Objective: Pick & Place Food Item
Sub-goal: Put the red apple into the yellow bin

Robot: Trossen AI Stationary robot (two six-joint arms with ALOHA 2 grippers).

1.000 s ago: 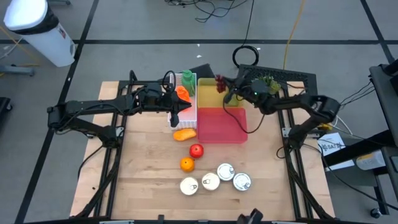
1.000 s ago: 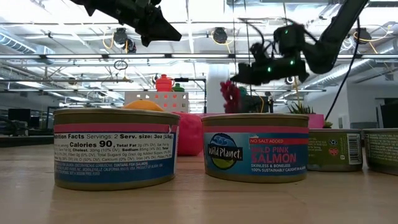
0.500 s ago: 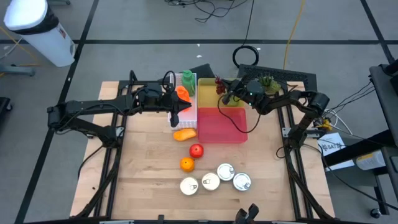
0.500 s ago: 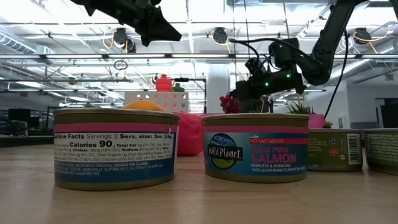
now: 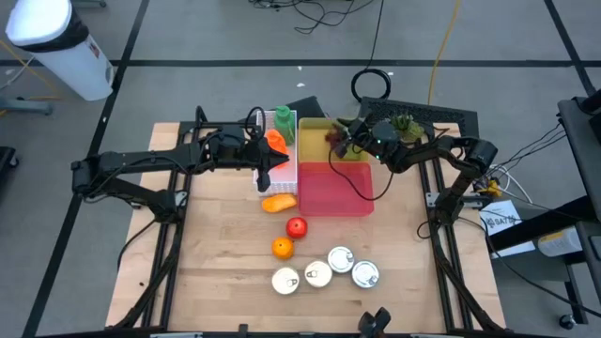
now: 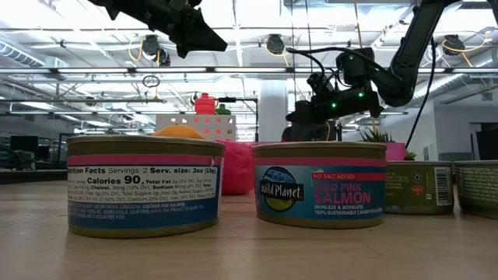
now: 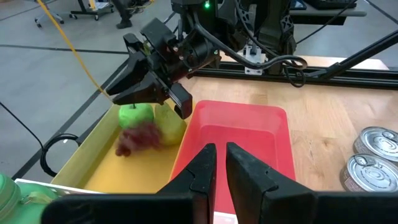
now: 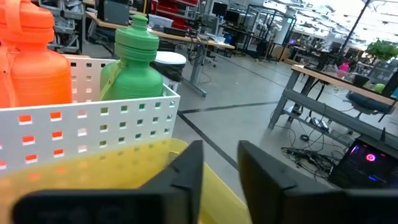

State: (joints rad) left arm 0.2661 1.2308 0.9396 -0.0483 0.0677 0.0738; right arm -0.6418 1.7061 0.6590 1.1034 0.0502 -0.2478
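So in the high view the right gripper [image 5: 340,139] sits upper middle of the frame, right over the yellow bin [image 5: 315,133], and its jaws are parted a bit with nothing between them. The bunch of red grapes [image 7: 138,136] is loose just under it, blurry in the left wrist view at centre left, inside that yellow bin next to a green apple [image 7: 136,114] and a pale green pear [image 7: 169,126]. The left gripper [image 5: 266,177] hangs left of centre over the white perforated basket [image 5: 289,167], fingers [image 7: 202,169] nearly together with only a thin gap, holding nothing. That basket has an orange bottle [image 8: 30,53] and a green bottle [image 8: 138,61] in it. The red bin [image 5: 336,190] is just below the yellow one in the overhead shot. Below the basket lie an orange mango-looking fruit [image 5: 279,202], a red apple [image 5: 297,226] and an orange [image 5: 283,248], then four cans [image 5: 326,269] toward the bottom middle of the wooden table [image 5: 207,235].
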